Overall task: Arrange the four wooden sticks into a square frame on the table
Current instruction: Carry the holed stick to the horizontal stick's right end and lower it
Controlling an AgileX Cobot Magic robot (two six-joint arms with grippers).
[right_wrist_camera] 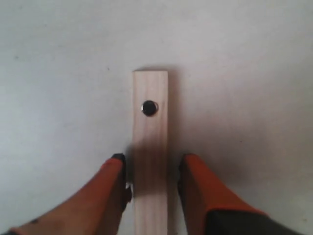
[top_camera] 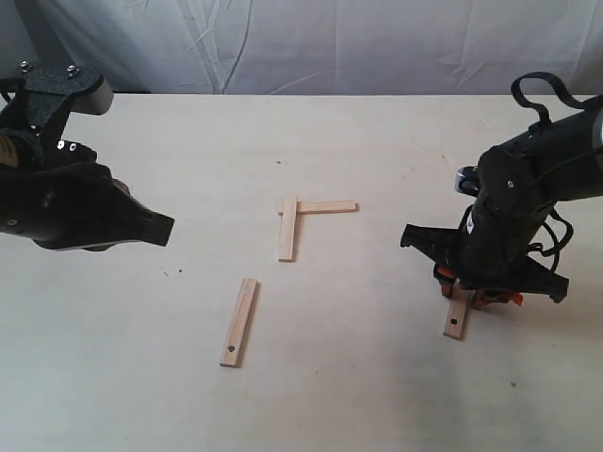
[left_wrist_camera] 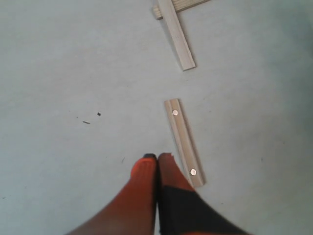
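Note:
Four wooden sticks lie on the table [top_camera: 377, 395]. Two of them meet in an L at the middle: one stick [top_camera: 287, 229] runs toward the front and another [top_camera: 327, 206] runs to the right. A third stick [top_camera: 239, 322] lies loose at front left; in the left wrist view this stick [left_wrist_camera: 183, 142] is just beside my left gripper [left_wrist_camera: 157, 157], which is shut and empty. The fourth stick [right_wrist_camera: 150, 122] lies flat between the orange fingers of my right gripper [right_wrist_camera: 151, 164], which is open with a gap on each side. In the exterior view the right gripper [top_camera: 464, 288] stands low over that stick [top_camera: 457, 320].
A white cloth backdrop [top_camera: 311, 42] hangs behind the table's far edge. The left arm's black body [top_camera: 75, 207] hovers over the table's left side. Small dark specks [top_camera: 170, 273] mark the tabletop.

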